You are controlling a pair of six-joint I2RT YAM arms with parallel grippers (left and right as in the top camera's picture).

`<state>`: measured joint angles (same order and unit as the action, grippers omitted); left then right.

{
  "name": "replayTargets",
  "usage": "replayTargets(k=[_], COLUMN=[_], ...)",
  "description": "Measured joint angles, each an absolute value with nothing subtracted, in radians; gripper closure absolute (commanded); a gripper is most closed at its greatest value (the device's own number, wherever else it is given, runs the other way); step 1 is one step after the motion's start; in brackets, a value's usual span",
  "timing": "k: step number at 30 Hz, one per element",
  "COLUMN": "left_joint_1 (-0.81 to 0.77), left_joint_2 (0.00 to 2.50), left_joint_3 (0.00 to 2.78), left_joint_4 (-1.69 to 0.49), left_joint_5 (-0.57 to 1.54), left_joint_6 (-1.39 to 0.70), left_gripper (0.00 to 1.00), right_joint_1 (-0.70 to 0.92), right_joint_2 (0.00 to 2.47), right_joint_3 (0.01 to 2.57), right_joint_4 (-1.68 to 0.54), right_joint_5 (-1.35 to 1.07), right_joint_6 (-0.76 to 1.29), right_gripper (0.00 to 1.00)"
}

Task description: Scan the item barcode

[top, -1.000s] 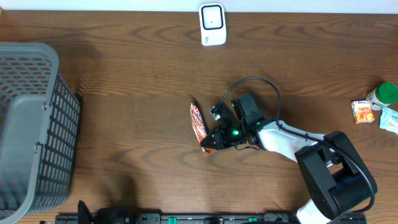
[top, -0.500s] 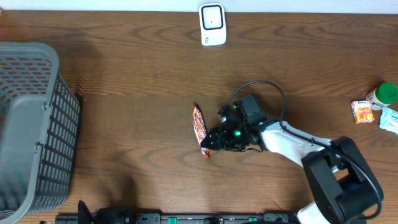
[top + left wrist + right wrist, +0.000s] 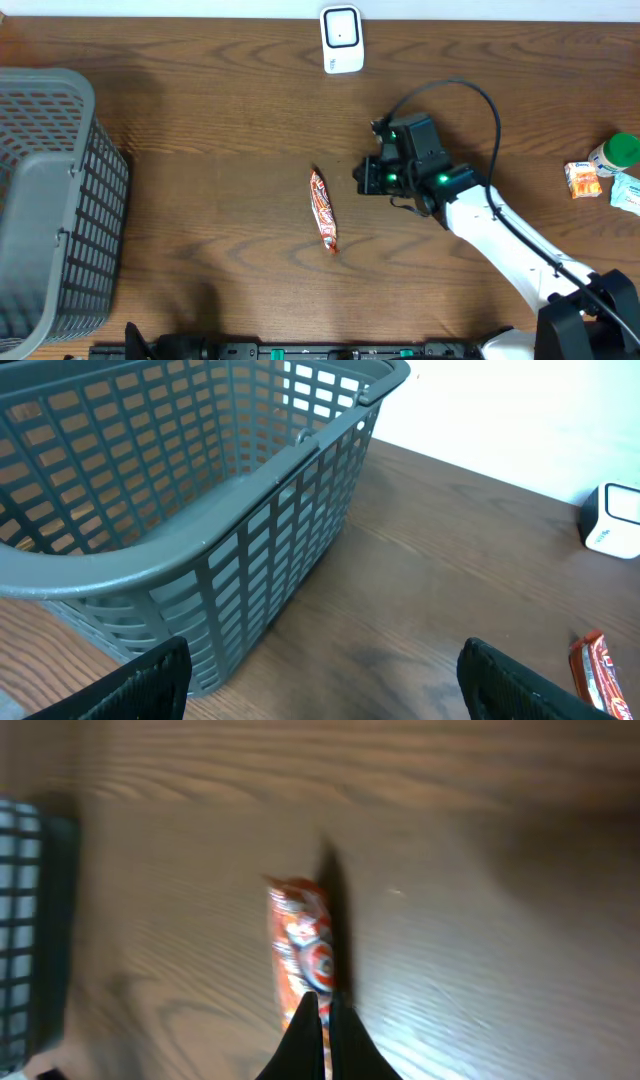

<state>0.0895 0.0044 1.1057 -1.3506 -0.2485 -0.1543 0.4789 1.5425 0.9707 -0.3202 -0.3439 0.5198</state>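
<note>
The item, a slim orange snack bar point(image 3: 322, 210), lies flat on the wooden table, its barcode not visible. The white scanner point(image 3: 341, 40) stands at the table's far edge. My right gripper point(image 3: 360, 179) hovers to the right of the bar, apart from it and shut on nothing. In the right wrist view the closed fingertips point(image 3: 322, 1012) point at the blurred bar point(image 3: 300, 945) beyond them. My left gripper point(image 3: 320, 690) is open with bare table between its fingers; its view shows the bar point(image 3: 592, 665) and the scanner point(image 3: 612, 520) far right.
A grey mesh basket point(image 3: 50, 200) fills the left side and looms close in the left wrist view point(image 3: 200, 480). At the right edge sit a small orange carton point(image 3: 582, 180), a green-capped bottle point(image 3: 615, 152) and a pale blue packet point(image 3: 628, 192).
My right gripper has left the lower end of the bar, pulled away up and to the right, and now stands shut and empty. The bar stays lying on the table.
</note>
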Motion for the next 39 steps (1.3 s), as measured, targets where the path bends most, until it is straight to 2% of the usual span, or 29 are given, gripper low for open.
replayTargets(k=[8,14,27,39], left_joint_1=[0.089,0.089,0.089,0.089], left_joint_2=[0.004,0.004,0.004,0.004], left_joint_3=[1.106,1.106,1.106,1.106], left_joint_4=[-1.351,-1.351,-1.351,-1.351], left_joint_5=[-0.249,-0.249,-0.249,-0.248], left_joint_6=[-0.154,-0.154,-0.154,-0.154], left_gripper=[0.15,0.15,0.14,0.15], right_joint_1=[0.608,0.627,0.658,0.676], right_joint_2=[1.691,1.765,1.768,1.768], right_joint_3=[0.971,0.970,0.970,0.970], right_joint_4=[-0.232,-0.215,-0.137,-0.224], right_joint_5=[-0.347,-0.352,-0.439,-0.409], right_joint_6=[0.542,0.560,0.574,0.574], right_gripper=[0.99,0.99,0.99,0.99])
